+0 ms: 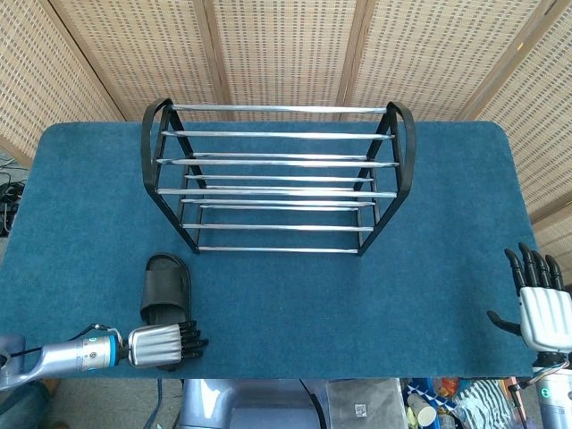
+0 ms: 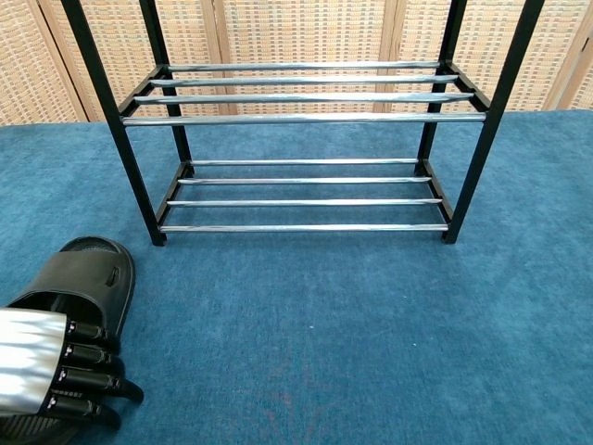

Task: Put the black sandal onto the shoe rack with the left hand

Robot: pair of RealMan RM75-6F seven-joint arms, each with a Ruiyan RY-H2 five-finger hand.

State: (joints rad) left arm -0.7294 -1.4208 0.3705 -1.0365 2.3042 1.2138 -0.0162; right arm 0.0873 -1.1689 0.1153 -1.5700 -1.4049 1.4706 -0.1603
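From the head view, the shoe rack (image 1: 277, 174) stands toward the far side of the blue table (image 1: 447, 295). The black sandal (image 1: 166, 288) lies flat on the cloth, in front of the rack's left front leg and a little to its left, toe toward the rack. The left hand (image 1: 165, 344) sits over the sandal's heel end, further from the rack, fingers curled together; whether it actually grips the sandal cannot be told here. The right hand (image 1: 541, 308) is well off to the rack's right, at the table's near edge, fingers spread and holding nothing.

From the chest view, the sandal (image 2: 82, 278) rests on the table left of the rack (image 2: 306, 120), near its front left leg. The left hand (image 2: 56, 371) covers the sandal's near end, dark fingers bent down against it; a firm hold is not visible.
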